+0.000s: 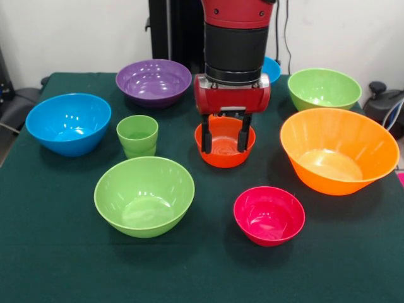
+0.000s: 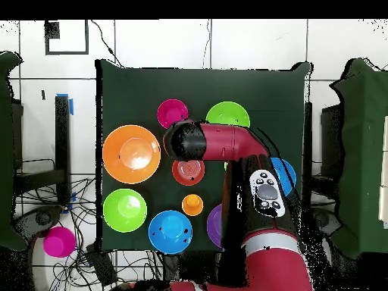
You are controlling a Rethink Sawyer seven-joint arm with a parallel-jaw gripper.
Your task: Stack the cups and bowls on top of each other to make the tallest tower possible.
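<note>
The tool [image 1: 225, 140] hangs mid-counter with its fingers spread, hovering above the small orange-red bowl [image 1: 225, 153], presumably to take it by the rim; no grip yet, I judge. Nothing is stacked: bowls sit apart across the green counter [image 1: 57, 252], the green cup [image 1: 137, 135] beside the left blue bowl [image 1: 68, 123]. The arm hides most of another blue bowl [image 1: 272, 68] at the far edge.

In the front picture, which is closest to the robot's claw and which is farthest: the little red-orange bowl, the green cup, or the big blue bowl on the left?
Measured from the gripper:
1. Small orange-red bowl: directly under the claw, its fingers still above it.
2. Green cup: a little way off to the picture's left.
3. Big blue bowl: farthest, out near the table's left edge.
</note>
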